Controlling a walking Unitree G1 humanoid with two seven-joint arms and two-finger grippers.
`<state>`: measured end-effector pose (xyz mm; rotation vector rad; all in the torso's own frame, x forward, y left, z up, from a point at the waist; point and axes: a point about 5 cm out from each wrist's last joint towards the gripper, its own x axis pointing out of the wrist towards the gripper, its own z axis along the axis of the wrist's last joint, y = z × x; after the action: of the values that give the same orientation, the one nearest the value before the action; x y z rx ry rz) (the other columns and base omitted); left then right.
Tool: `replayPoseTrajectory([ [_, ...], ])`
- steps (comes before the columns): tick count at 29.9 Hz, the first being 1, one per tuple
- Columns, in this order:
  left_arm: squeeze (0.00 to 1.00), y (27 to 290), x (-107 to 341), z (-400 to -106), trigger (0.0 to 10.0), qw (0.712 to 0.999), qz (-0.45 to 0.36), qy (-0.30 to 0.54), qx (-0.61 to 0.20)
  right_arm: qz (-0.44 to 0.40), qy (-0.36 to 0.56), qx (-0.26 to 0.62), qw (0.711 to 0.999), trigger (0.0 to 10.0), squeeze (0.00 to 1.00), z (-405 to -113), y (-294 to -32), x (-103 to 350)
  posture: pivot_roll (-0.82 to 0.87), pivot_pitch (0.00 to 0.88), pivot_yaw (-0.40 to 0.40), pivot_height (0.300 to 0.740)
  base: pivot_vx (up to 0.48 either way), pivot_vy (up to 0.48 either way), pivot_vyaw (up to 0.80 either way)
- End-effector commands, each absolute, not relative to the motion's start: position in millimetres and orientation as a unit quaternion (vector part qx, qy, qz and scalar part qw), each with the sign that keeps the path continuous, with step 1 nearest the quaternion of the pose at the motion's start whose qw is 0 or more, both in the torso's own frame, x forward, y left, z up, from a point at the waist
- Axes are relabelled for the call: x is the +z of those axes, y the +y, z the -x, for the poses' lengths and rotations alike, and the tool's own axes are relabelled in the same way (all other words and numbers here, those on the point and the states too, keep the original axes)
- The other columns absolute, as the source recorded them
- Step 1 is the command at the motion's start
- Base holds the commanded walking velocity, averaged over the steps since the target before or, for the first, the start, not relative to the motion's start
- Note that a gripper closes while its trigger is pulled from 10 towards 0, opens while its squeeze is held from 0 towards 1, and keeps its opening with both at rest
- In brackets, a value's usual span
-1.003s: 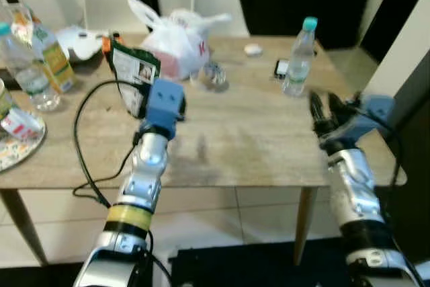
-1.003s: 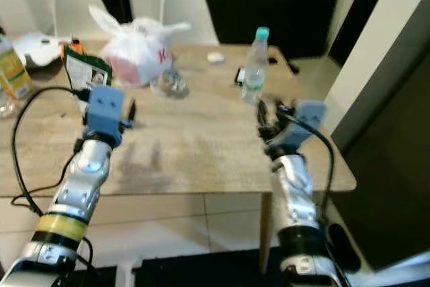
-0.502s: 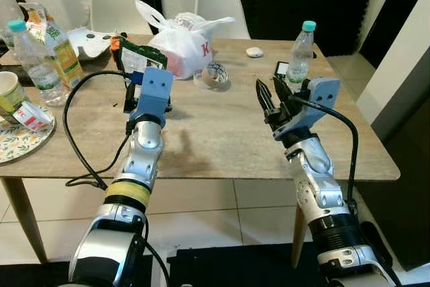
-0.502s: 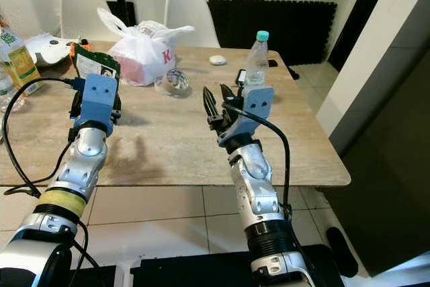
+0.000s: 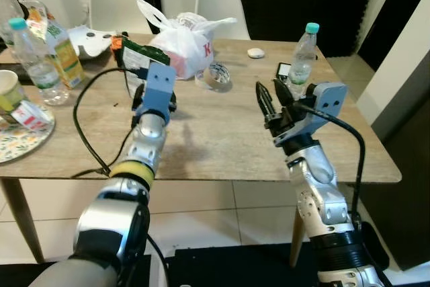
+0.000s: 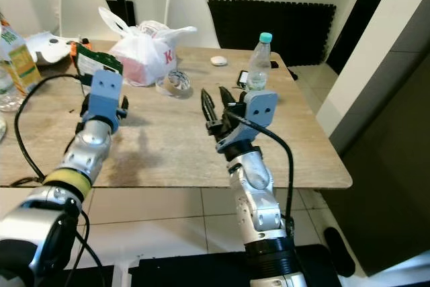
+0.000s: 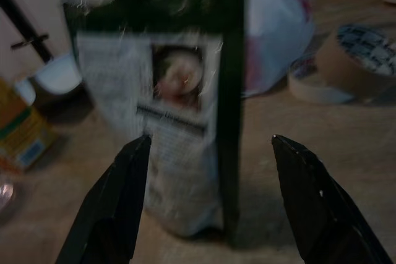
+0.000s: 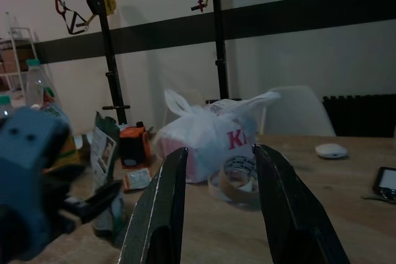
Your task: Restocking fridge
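- Left gripper (image 7: pixel 207 205) — fingers spread wide, holding nothing, low over the wooden table (image 5: pixel 222 132); the wrist view looks straight along them at the green-and-white pouch (image 7: pixel 179 115).
- Pouch (image 5: pixel 134 65) — stands upright just ahead of the left gripper, long axis vertical, its printed face square to the gripper and its base framed between the two fingers but not yet touched. By my judgement the coming move is a short straight push forward, then closing across the pouch's width.
- Right gripper (image 5: pixel 272 99) — fingers apart, empty, raised above the table's middle, well away from the pouch; the left arm is clearly the nearer.
- Around the pouch: white plastic bag (image 5: pixel 181 38) just behind it, tape roll (image 5: pixel 216 75) beside that.
- Water bottle (image 5: pixel 301 58) — upright near the far right, beyond the right gripper.
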<state>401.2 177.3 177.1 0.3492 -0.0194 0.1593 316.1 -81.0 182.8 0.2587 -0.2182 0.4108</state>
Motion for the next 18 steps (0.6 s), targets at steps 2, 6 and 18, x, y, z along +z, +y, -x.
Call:
replayPoseTrajectory([
  [2, 0.00, 184, 179, -402, 10.0, 0.979, -0.187, -0.008, 0.086, -0.136, -0.112, 0.196, 0.965, 10.0, 0.00, -310, -84, 188, -0.05, 0.050, -0.037, 0.740, 0.000, 0.000, 0.00],
  [6, 0.00, 186, 181, -404, 10.0, 0.978, -0.192, -0.009, 0.086, -0.142, -0.115, 0.193, 0.964, 10.0, 0.00, -305, -84, 191, -0.07, 0.071, -0.029, 0.740, 0.000, 0.000, 0.00],
  [18, 0.00, 205, 192, -403, 10.0, 0.960, -0.230, -0.037, 0.155, -0.146, -0.099, 0.220, 0.959, 10.0, 0.00, -282, -78, 197, -0.11, 0.195, -0.055, 0.740, 0.000, 0.000, 0.00],
])
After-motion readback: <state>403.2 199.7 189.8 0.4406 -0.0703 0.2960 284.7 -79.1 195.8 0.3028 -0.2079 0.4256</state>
